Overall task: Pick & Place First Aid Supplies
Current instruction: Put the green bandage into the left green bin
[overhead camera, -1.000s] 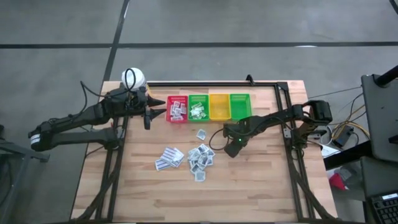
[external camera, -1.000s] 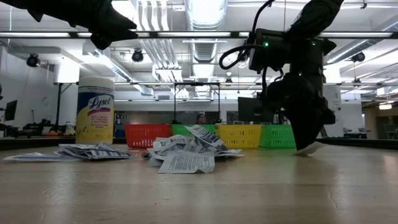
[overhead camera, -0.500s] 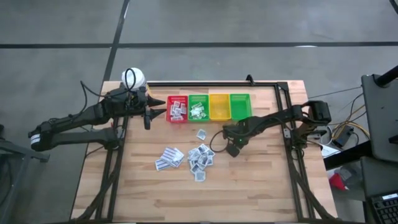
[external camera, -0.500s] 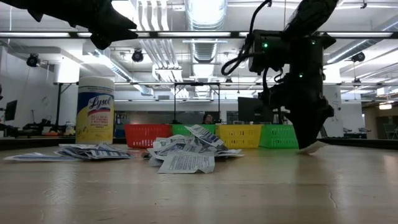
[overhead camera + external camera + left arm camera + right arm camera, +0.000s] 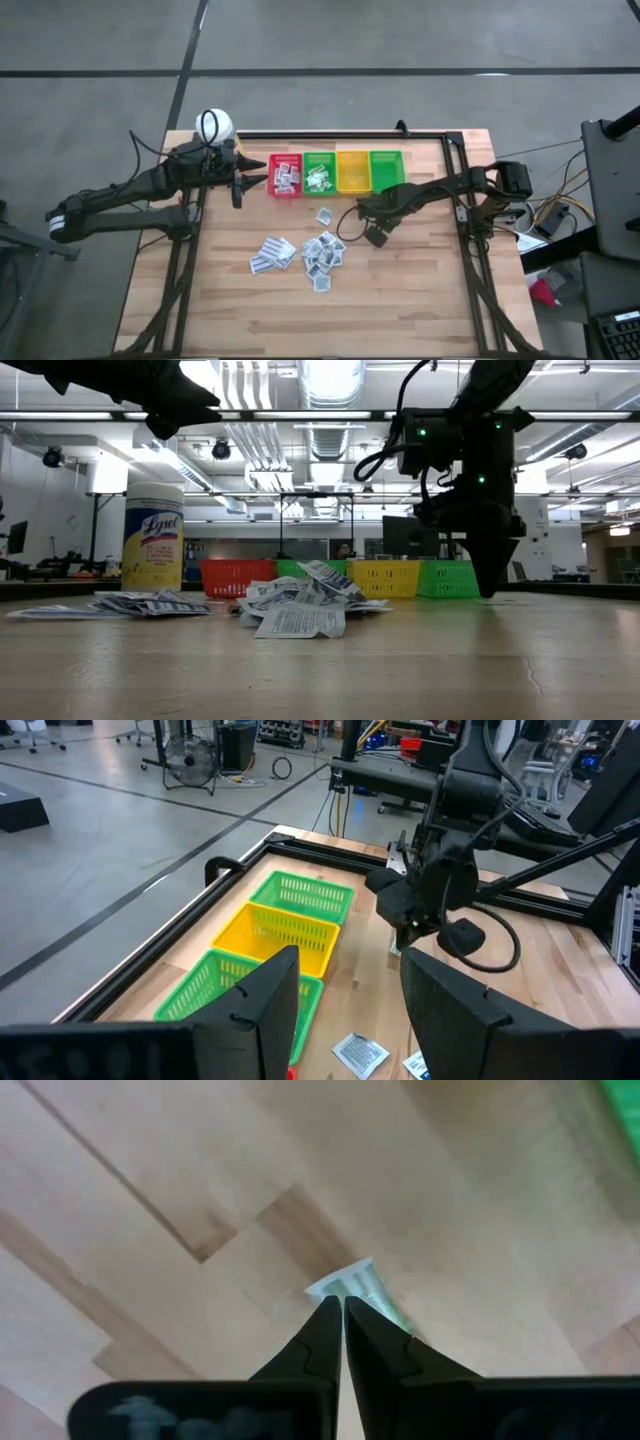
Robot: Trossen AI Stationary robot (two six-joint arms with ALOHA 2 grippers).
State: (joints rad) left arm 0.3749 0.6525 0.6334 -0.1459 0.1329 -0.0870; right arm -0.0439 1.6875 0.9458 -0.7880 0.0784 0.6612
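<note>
From the high view I see the wooden desk (image 5: pixel 420 290) with four bins along its far side: the red bin (image 5: pixel 285 174) and the first green bin (image 5: pixel 319 172) each hold sachets, while the yellow bin (image 5: pixel 353 171) and the second green bin (image 5: pixel 386 170) look bare. A loose pile of sachets (image 5: pixel 322 251) lies mid-desk, with a flat stack (image 5: pixel 272 253) beside it and a single sachet (image 5: pixel 324 215) nearer the bins. My left gripper (image 5: pixel 250 177) waits just beside the red bin, near the wipes canister (image 5: pixel 214 126). My right gripper (image 5: pixel 372 235) is down at the desk, right of the pile.

The low view adds what the overhead hides: the canister's yellow Lysol label (image 5: pixel 153 538), and the right gripper (image 5: pixel 489 588) pointing straight down at the desk.

The left wrist view shows its jaws spread apart and grasping nothing, with the other arm beyond.

The right wrist view alone shows the grasp: the jaws are clenched together on the edge of a small white sachet (image 5: pixel 355 1285), which pokes out past the tips over the wood.
</note>
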